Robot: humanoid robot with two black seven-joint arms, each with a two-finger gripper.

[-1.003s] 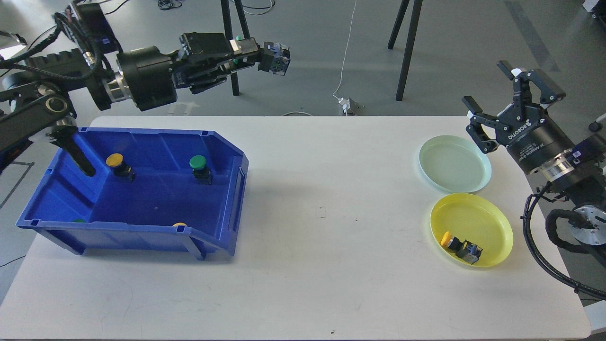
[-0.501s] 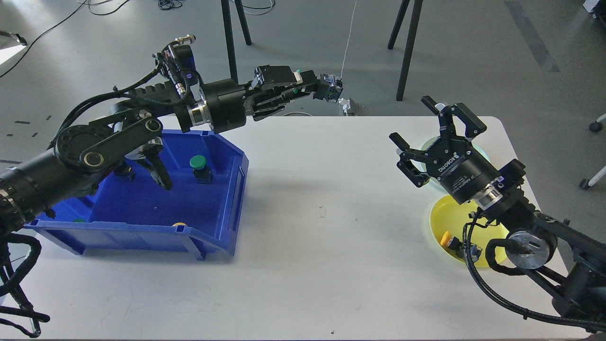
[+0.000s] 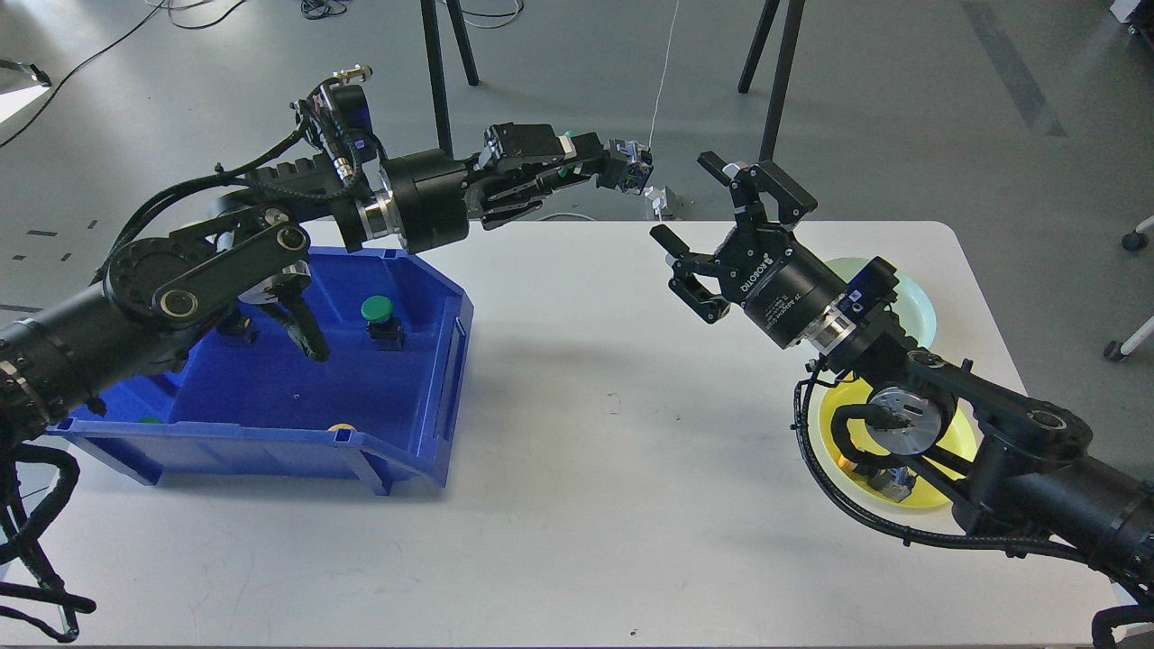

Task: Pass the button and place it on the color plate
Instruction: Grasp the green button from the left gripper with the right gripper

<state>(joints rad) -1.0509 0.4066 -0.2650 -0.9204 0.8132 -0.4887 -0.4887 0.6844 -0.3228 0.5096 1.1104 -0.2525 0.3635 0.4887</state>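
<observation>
My left gripper (image 3: 602, 169) reaches out over the table's far edge. It is shut on a green button (image 3: 633, 168), held with its dark body pointing right. My right gripper (image 3: 687, 200) is open and empty, a short way right of and below that button, with its jaws facing it. The pale green plate (image 3: 918, 306) and the yellow plate (image 3: 963, 440) lie at the right, both partly hidden by my right arm. A yellow button (image 3: 888, 479) lies in the yellow plate, mostly hidden.
A blue bin (image 3: 442, 379) stands at the left of the white table (image 3: 613, 505). It holds a green button (image 3: 379, 313), and a yellow cap (image 3: 341, 427) and a green cap (image 3: 149, 420) show at its front wall. Stand legs (image 3: 775, 81) rise behind the table.
My right arm has swung left from beside the plates toward the held button, gripper staying open. My left arm stretched right with the button, then held still.
</observation>
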